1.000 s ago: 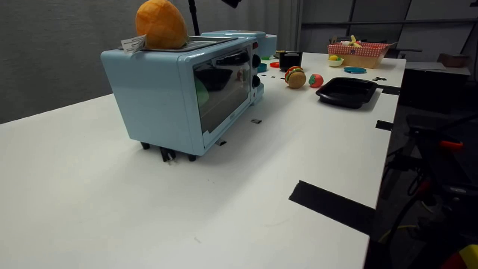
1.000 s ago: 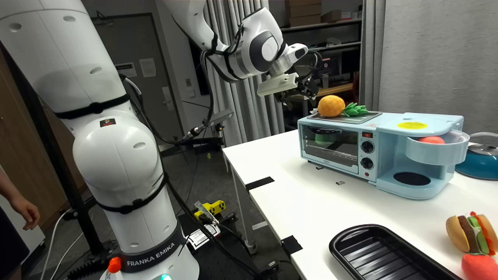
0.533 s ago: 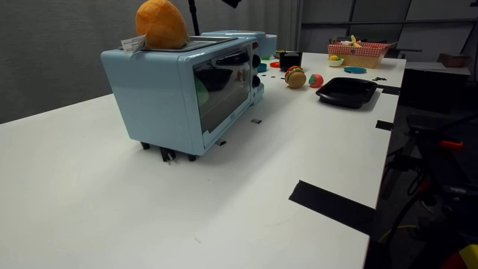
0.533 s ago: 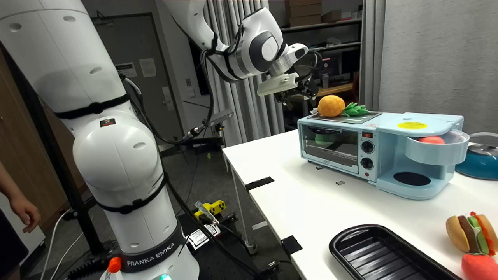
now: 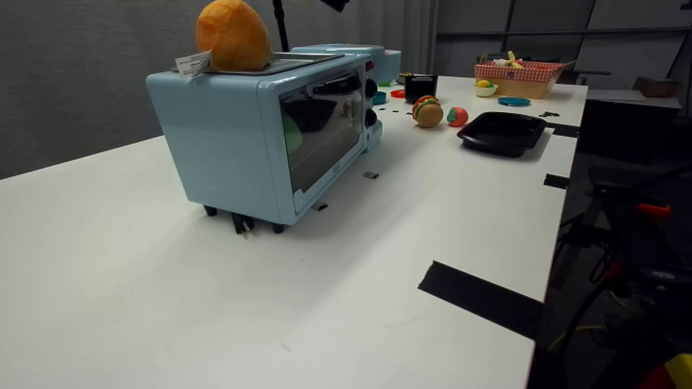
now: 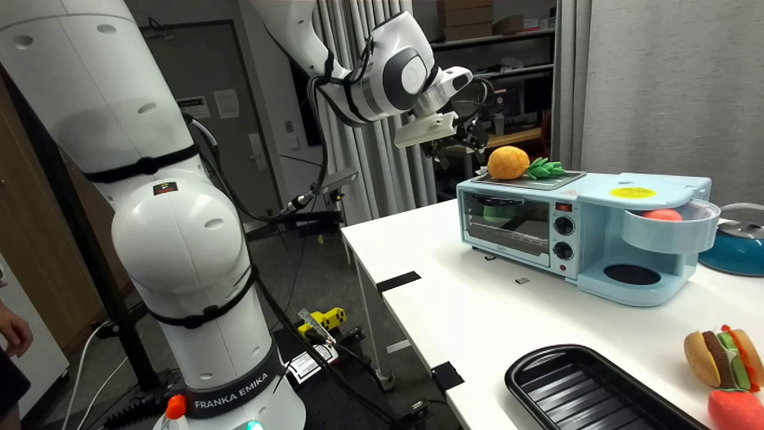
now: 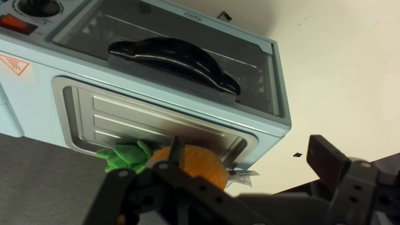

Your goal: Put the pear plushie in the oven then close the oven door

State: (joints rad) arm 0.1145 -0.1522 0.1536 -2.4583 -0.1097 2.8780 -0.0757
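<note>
The pear plushie (image 5: 293, 135) shows as a light-green shape behind the oven window in both exterior views (image 6: 499, 212); it cannot be made out in the wrist view. The light-blue oven (image 5: 221, 140) stands on the white table. Its door (image 6: 507, 230) is shut, with the black handle (image 7: 175, 57) along its upper edge in the wrist view. My gripper (image 6: 456, 152) is in the air above and beside the oven's end, apart from it. In the wrist view the gripper (image 7: 250, 150) has its fingers wide apart with nothing held between them.
An orange pineapple plushie (image 6: 508, 162) lies on the metal tray (image 6: 564, 179) on top of the oven, close to the gripper. A black pan (image 6: 597, 388), a toy burger (image 6: 716, 358) and a toy strawberry (image 6: 737, 409) are on the table. A basket (image 5: 519, 78) stands at the far end.
The arm, oven and toys show no visible movement. A person's hand at the left edge of an exterior view has moved further left.
</note>
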